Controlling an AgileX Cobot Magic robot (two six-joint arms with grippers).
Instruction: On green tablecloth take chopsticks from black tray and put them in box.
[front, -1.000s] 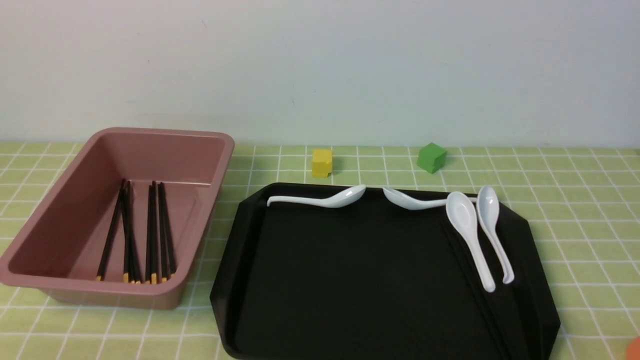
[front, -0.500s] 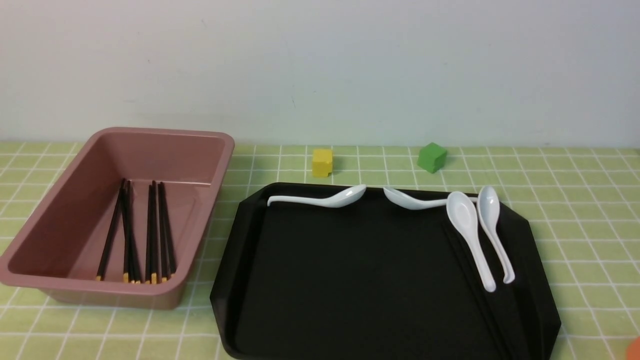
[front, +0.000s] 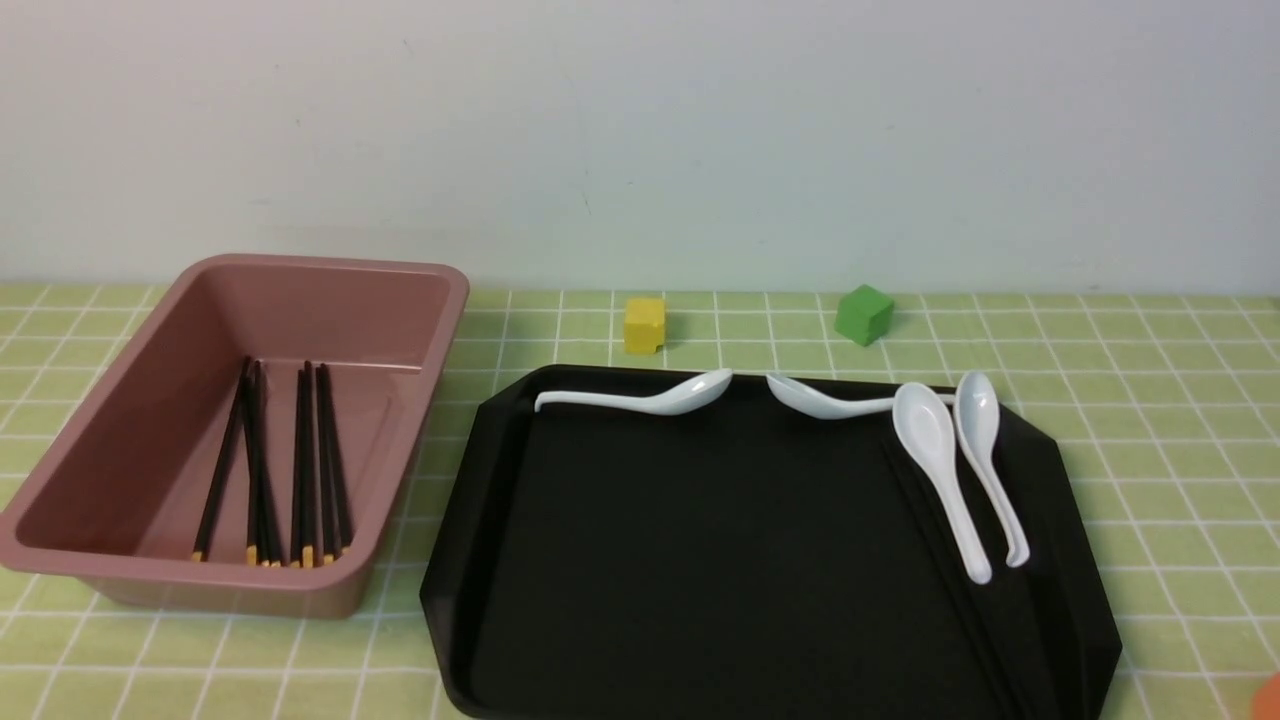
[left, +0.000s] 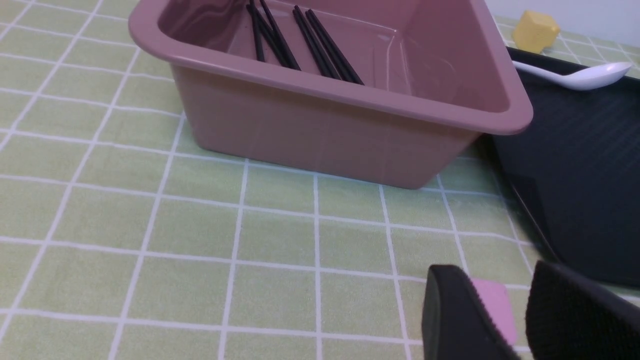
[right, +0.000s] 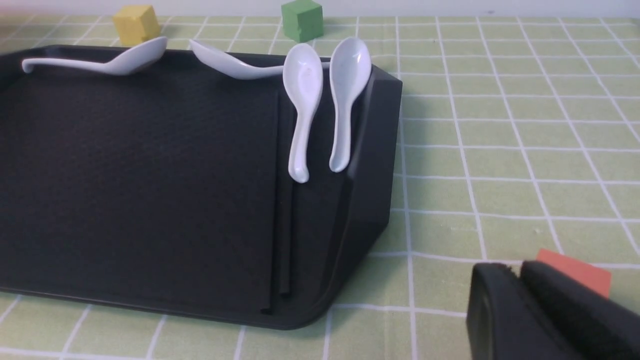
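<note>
The pink box stands at the left on the green tablecloth and holds several black chopsticks, also seen in the left wrist view. The black tray lies to the right of the box. Two black chopsticks lie on the tray beside the spoons, faint in the front view. My left gripper is open and empty, low over the cloth in front of the box. My right gripper is slightly open and empty, beside the tray's near right corner. Neither gripper shows in the front view.
Several white spoons lie along the tray's far and right sides. A yellow cube and a green cube sit behind the tray. A pink patch lies under the left gripper, an orange patch under the right.
</note>
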